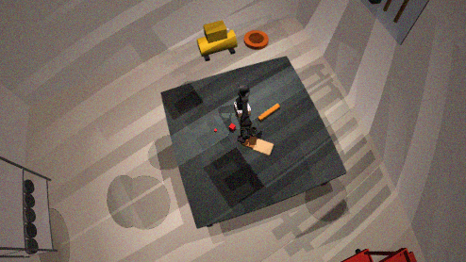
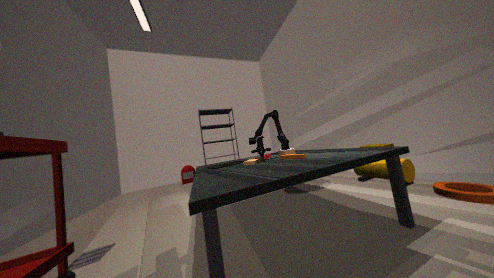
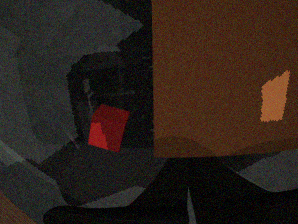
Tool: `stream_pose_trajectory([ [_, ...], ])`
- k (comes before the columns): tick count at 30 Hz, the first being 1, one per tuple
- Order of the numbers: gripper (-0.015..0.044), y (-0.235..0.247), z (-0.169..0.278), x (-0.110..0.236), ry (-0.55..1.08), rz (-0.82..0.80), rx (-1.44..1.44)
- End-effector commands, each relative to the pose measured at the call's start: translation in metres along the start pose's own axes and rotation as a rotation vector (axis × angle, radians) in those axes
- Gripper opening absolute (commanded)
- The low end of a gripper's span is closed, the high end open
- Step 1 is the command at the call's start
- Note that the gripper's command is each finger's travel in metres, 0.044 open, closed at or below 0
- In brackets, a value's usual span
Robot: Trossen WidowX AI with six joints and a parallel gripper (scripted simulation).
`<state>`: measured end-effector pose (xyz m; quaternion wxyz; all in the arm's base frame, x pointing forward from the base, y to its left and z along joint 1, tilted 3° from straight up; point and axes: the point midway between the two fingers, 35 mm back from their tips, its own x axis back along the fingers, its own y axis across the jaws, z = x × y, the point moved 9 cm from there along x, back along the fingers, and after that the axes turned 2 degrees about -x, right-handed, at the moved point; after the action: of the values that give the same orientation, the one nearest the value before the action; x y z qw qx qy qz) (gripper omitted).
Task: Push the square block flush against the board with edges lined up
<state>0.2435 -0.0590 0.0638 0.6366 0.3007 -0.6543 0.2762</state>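
Note:
The square block [image 1: 265, 147] [image 2: 251, 161] [image 3: 213, 56] is a small red cube near the middle of the dark table [image 1: 292, 155] [image 2: 300, 172]. The board [image 1: 269, 111] [image 2: 293, 156] is a flat tan piece lying close to the block. My gripper [image 1: 244, 138] [image 2: 259, 151] [image 3: 184, 149] is shut and empty. It is low over the table at the board's left corner, and its shadow covers part of the board. In the wrist view the board fills the upper right.
The small red cube [image 1: 232, 126] [image 2: 267, 156] [image 3: 108, 127] lies just left of my gripper, with a tiny red speck [image 1: 215, 129] farther left. On the floor stand a yellow tank [image 1: 217, 39], an orange ring [image 1: 256, 39], a rack [image 1: 24, 207] and a red cart [image 2: 30, 150].

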Motion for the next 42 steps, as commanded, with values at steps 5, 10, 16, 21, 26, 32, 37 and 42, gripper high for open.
stream_pose_trajectory([
  [5,0.0,-0.002,0.01,0.0,-0.009,0.002,0.003],
  [10,0.0,-0.003,0.018,0.0,-0.009,0.002,0.003],
  [16,0.0,-0.003,0.028,-0.001,-0.008,0.002,0.003],
  [21,0.0,-0.002,0.036,-0.001,-0.007,0.001,0.003],
  [26,0.0,-0.002,0.044,-0.001,-0.007,0.001,0.003],
  [32,0.0,-0.003,0.043,0.033,-0.006,-0.001,0.002],
  [37,0.0,-0.001,0.044,0.054,-0.007,0.002,0.003],
  [42,0.0,-0.001,0.04,0.055,-0.008,0.002,-0.046],
])
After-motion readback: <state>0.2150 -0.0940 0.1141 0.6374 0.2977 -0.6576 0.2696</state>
